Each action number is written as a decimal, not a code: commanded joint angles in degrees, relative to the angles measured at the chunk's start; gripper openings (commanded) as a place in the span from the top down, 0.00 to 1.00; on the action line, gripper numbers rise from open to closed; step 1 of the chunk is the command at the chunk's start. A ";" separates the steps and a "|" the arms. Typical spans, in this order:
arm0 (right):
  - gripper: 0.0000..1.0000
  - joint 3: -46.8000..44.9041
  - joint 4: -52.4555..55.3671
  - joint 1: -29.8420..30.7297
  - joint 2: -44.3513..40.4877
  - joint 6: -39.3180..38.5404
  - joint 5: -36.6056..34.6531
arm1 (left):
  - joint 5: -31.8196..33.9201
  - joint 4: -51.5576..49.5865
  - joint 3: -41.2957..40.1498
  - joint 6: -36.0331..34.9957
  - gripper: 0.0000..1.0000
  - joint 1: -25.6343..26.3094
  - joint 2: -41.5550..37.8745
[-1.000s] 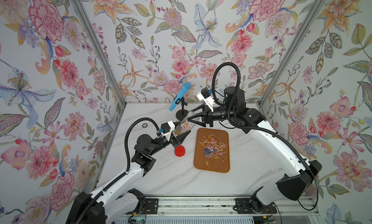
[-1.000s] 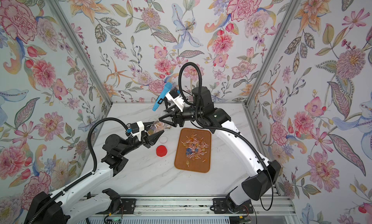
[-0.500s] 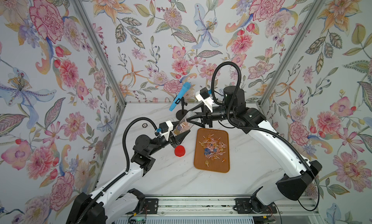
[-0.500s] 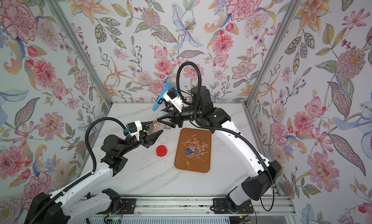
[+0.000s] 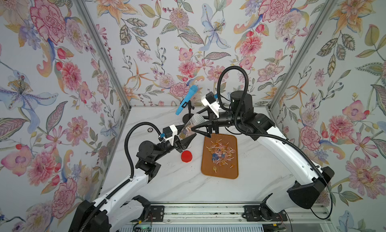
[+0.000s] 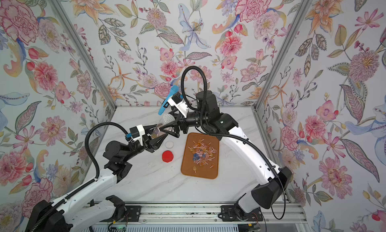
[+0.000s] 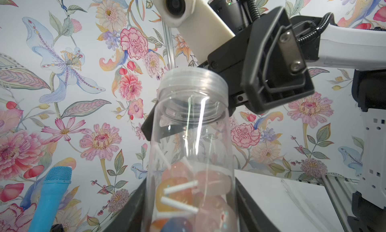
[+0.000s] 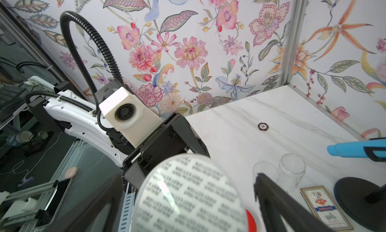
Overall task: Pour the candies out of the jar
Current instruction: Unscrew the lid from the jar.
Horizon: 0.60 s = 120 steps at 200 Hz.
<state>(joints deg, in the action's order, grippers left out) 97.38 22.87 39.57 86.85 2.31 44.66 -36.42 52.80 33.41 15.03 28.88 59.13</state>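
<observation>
My left gripper point(image 5: 184, 137) is shut on the lower part of a clear plastic jar point(image 5: 189, 127), which it holds tilted above the table. Several candies point(image 7: 181, 191), orange, pink and blue with white sticks, lie in the held end. The jar's raised end shows a white disc with printed text point(image 8: 188, 195). My right gripper point(image 5: 196, 122) is open, with one finger on each side of that end and apart from it. More candies point(image 5: 221, 151) lie scattered on the brown tray point(image 5: 226, 174).
A red lid point(image 5: 186, 156) lies left of the tray, with a small white disc point(image 6: 169, 144) behind it. A blue microphone point(image 5: 186, 99) on a black stand, two empty clear jars point(image 8: 290, 168), a card pack point(image 8: 325, 208) and a poker chip point(image 5: 149, 129) are near the back.
My right gripper's jaws have spread wide around the jar's raised end. Both arms and the jar have stayed almost where they were.
</observation>
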 commanded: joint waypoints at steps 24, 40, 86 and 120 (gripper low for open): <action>0.00 -3.64 -11.86 0.10 -3.85 14.34 -10.89 | 8.15 4.65 -2.83 -1.86 1.00 -0.42 -1.72; 0.00 -5.71 -15.82 0.44 -4.21 18.97 -14.35 | 11.22 4.99 -3.95 -3.25 1.00 -0.32 -1.99; 0.00 -8.63 -19.90 3.91 -2.36 25.65 -26.37 | 18.75 5.04 -6.40 -8.35 1.00 1.24 -2.81; 0.01 -5.80 -17.47 7.27 0.19 24.35 -31.48 | 20.73 4.30 -7.08 -10.40 1.00 1.96 -3.57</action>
<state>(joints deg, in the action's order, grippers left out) 88.92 5.76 45.06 85.43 25.43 19.22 -19.00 54.08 26.92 7.70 30.13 57.39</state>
